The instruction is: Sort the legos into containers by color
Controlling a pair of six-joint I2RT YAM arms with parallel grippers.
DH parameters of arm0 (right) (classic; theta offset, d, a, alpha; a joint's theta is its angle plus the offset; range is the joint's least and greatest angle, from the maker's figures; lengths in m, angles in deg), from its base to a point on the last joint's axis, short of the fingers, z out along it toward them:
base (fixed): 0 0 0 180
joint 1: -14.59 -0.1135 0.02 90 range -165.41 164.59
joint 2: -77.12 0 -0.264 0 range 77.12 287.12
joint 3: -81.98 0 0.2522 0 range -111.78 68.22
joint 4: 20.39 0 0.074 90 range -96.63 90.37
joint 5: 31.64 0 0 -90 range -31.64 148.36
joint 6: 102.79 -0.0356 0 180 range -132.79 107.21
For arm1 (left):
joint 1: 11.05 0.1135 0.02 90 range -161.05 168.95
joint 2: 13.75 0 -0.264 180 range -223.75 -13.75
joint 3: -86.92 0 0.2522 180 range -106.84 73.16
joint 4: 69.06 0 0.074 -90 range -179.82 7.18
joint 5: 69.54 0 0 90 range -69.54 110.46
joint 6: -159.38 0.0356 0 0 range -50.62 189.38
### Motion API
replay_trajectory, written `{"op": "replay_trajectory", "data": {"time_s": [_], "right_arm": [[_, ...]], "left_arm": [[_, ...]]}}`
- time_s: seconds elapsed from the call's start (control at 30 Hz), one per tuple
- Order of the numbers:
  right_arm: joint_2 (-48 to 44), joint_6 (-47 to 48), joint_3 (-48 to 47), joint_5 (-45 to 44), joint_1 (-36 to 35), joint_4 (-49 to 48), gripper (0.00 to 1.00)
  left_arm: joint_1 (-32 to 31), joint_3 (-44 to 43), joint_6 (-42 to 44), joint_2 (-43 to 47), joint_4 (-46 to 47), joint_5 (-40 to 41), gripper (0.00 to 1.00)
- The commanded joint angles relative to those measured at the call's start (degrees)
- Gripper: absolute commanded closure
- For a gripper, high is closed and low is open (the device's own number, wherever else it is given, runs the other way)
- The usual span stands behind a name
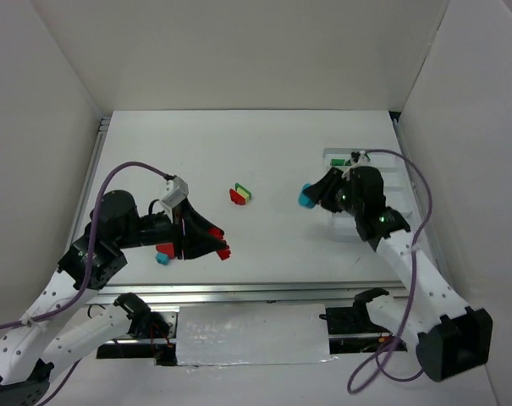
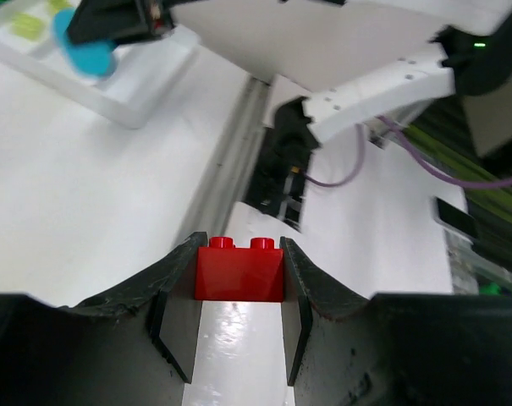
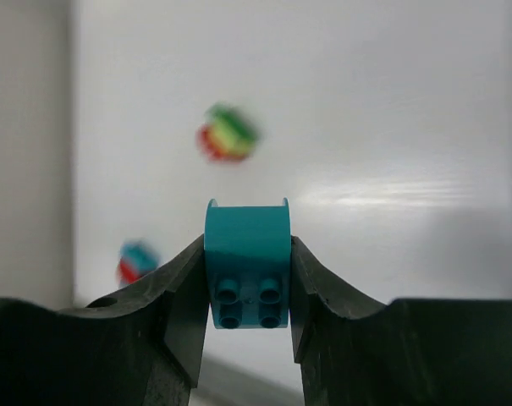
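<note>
Two hands, each clamped narrowly on one lego.

Left hand (image 1: 218,247), near-left of the desk (image 1: 264,139): holds the red brick (image 2: 239,272), with the tray well apart across the desk.

Loose legos: red-cyan pair (image 1: 162,255) beside that hand; red-green stack (image 1: 240,194) mid-desk.

Right hand (image 3: 248,292): holds the cyan brick (image 1: 306,200). The white tray (image 1: 333,155) lies just to its right, at the far-right corner. This is the nearer arm, and its way looks unobstructed.

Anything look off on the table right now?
Nothing spilled or damaged. Two clumps mix colours: a red, yellow-green and green cluster mid-table, and a red-and-cyan pair beside the left arm. Joined or just touching: cannot tell.
</note>
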Motion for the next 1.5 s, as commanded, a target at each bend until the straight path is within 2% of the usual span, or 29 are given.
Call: {"op": "replay_trajectory", "data": {"time_s": [0.0, 0.1, 0.23, 0.4, 0.57, 0.7, 0.77, 0.8, 0.9, 0.93, 1.0, 1.17, 1.27, 1.33, 1.4, 1.47], "right_arm": [[10.11, -6.23, -9.67, -31.45, 6.56, 17.18, 1.00], [17.51, -8.69, -13.01, -36.56, 11.84, 18.61, 1.00], [23.48, -10.01, -15.66, -39.55, 15.98, 17.47, 1.00], [30.52, -8.52, -19.79, -35.52, 21.33, 15.53, 1.00], [37.56, -8.69, -22.95, -34.37, 22.58, 15.80, 0.99], [39.40, -8.08, -23.57, -31.65, 23.10, 13.86, 0.89], [40.11, -7.29, -24.36, -29.71, 23.28, 13.42, 0.76], [40.20, -7.12, -24.45, -29.19, 23.28, 13.33, 0.62], [38.18, -7.29, -23.58, -28.30, 23.28, 12.89, 0.24], [36.52, -7.55, -23.22, -28.56, 23.19, 12.81, 0.20], [34.50, -7.12, -22.69, -29.35, 23.28, 12.45, 0.14], [33.09, -5.10, -27.08, -29.10, 23.19, 17.28, 0.12], [25.46, -3.69, -26.21, -25.06, 21.80, 18.43, 0.12], [16.24, -2.99, -24.64, -21.90, 20.56, 19.22, 0.12], [6.60, -1.84, -23.93, -20.92, 18.03, 20.36, 0.02], [-1.50, -1.84, -23.66, -21.36, 16.69, 23.08, 0.00]], "left_arm": [[0.22, -2.05, 2.87, -0.91, -5.80, 13.15, 1.00], [0.22, -0.56, 3.13, -1.70, -7.47, 17.47, 1.00], [-0.04, -0.21, 3.58, -2.05, -8.80, 17.31, 1.00], [-0.04, -0.12, 3.84, -1.61, -8.45, 15.90, 1.00], [-0.04, -0.12, 4.19, -2.05, -8.62, 14.84, 1.00], [-0.04, 0.23, 4.19, -1.79, -8.18, 13.97, 1.00], [-0.04, 0.23, 4.54, -1.96, -8.01, 13.00, 1.00], [-0.04, 0.23, 4.63, -2.40, -7.92, 12.30, 1.00], [-0.04, 0.32, 4.37, -3.45, -7.83, 12.90, 1.00], [-0.04, 0.23, 3.76, -4.07, -7.66, 15.00, 1.00], [-0.04, -0.47, 3.31, -6.52, -7.66, 15.98, 1.00], [-0.13, -2.66, 0.16, -12.32, -5.12, 16.94, 1.00], [-1.44, -5.21, -4.24, -18.89, -0.28, 19.06, 1.00], [-4.77, -8.53, -5.30, -23.12, 3.23, 20.55, 1.00], [-8.37, -10.56, -4.87, -29.63, 7.96, 22.57, 1.00], [-11.36, -14.95, -4.08, -36.63, 10.00, 24.50, 1.00]]}}
